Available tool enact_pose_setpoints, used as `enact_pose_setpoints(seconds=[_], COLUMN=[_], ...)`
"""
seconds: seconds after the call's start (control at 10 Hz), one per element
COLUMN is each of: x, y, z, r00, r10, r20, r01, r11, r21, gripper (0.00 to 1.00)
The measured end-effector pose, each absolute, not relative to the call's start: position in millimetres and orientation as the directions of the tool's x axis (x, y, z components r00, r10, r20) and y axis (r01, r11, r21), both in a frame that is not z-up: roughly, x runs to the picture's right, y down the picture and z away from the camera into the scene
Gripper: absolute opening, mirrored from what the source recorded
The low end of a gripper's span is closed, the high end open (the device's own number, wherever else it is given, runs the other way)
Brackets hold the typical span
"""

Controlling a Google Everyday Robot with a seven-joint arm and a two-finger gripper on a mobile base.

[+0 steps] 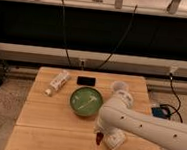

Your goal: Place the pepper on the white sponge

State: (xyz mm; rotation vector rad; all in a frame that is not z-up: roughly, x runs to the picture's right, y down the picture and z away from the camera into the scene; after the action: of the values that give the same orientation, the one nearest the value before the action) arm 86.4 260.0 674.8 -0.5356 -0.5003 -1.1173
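Wooden table point(42, 119) in front of a dark wall, and on it I count one white bottle point(57, 82), one flat black thing point(86, 81), one translucent cup point(118, 86), one green bowl point(85, 101) and one white sponge point(115, 140). The gripper's dark red fingers are shut with no pepper between them, just left of the white sponge near the table's front edge. The white arm point(147, 126) reaches in from the right, bends beside the bowl and points its wrist down.
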Motion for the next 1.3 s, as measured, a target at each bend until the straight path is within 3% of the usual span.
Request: enact_pose_setpoints(seconds=[1.3], x=[151], y=[288], z=[714], r00=[0.528], r10=[-0.611], r20=[0.589], r01=[0.839], r11=[0.482], r21=[-0.253], gripper=[0.02])
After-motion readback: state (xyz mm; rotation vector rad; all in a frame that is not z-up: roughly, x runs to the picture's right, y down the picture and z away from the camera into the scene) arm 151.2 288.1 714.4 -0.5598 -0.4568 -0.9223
